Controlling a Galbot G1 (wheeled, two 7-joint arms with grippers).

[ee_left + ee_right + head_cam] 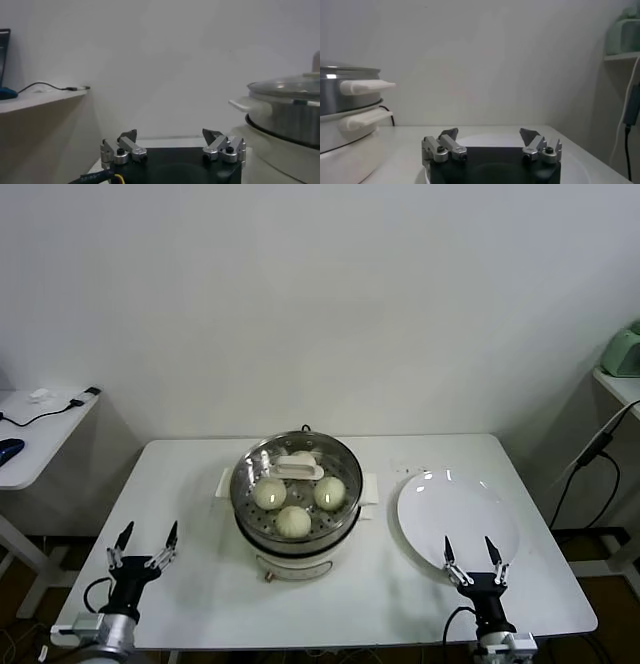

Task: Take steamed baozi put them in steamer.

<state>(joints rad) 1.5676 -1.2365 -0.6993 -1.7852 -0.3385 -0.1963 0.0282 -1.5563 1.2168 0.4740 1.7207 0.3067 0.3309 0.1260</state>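
Baozi are in: smooth cream-white dough buns (293, 521) sit on the perforated tray inside the round shiny steel steamer (296, 552), mid-bench. I count three clearly, a fourth partly hidden under the handle of the round glass lid (299, 470), which is on the pot. Flat white plate (457, 518) to the right is bare, so I'd judge loading done. Left claw (145, 537) is moving slowly above the near left of the white bench (190, 474), spread wide, holding nothing. Right claw (470, 547) is over the plate's near rim, same: wide open, holding nothing. Both look clear of the pot, the right one probably parked.
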